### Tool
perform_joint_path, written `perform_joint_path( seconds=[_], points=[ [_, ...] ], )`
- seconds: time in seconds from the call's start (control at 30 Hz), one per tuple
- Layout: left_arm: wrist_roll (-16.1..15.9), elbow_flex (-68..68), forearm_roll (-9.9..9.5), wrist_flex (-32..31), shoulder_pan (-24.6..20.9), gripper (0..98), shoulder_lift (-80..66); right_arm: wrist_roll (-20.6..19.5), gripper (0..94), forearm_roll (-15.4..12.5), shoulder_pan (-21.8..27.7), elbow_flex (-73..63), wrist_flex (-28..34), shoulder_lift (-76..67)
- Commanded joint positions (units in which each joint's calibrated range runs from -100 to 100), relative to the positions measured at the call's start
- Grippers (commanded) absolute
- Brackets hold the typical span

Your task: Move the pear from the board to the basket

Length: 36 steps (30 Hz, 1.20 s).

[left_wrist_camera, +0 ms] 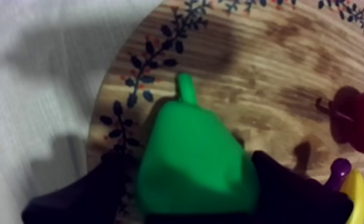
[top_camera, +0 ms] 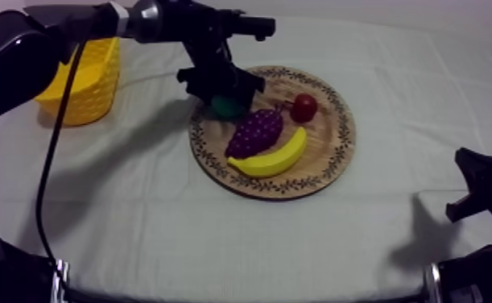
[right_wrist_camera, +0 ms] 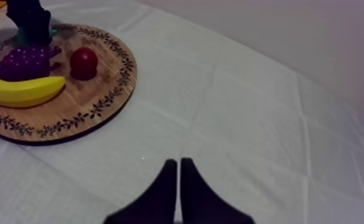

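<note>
well to the left of the wooden board (top_camera: 329, 153) stands the yellow basket (top_camera: 84, 80), apart from everything else. at the board's far left rim our left gripper (top_camera: 226, 101) comes down over the pear (left_wrist_camera: 193, 155), its two black fingers (left_wrist_camera: 95, 193) open on either side of the pear's wide base, closing but not yet gripping the fruit, with the stem pointing away over the patterned rim. we cannot tell whether the pear has left the wood. just right of it on the board lie the grapes (top_camera: 254, 131), the banana (top_camera: 271, 159) below them, and the small red fruit (top_camera: 303, 106) towards the board's right. far off the board's right side our right gripper (right_wrist_camera: 179, 190) rests over the cloth, fingers together in a narrow wedge, holding nothing. the risk, as we see it, is the grip: the smooth rounded pear will be held low on its base, so it could squirt out on the lift or tip during the carry to the basket, and a low swing could nudge the grapes.
</note>
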Motion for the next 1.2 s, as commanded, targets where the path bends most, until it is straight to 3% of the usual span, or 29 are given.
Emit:
perform_joint_path(
  seconds=[0.0, 0.33, 0.93, 1.17],
  points=[
    [0.1, 0.0, -0.11, -0.1, 0.2, 69.9, -0.3, 0.0, 0.3, 0.0, 0.0, 0.0, 0.0, 0.0],
    [0.1, 1.8, -0.46, -0.2, 1.2, 57.1, -4.2, 0.0, 0.3, 0.0, 0.0, 0.0, 0.0, 0.0],
    [0.3, 6.3, -1.02, 0.3, 1.1, 55.0, -9.8, 0.0, 0.3, 0.0, 0.0, 0.0, 0.0, 0.0],
    [2.1, 6.8, -4.25, 5.4, -0.8, 55.5, -21.3, 0.0, 0.3, 0.0, 0.0, 0.0, 0.0, 0.0]
  ],
)
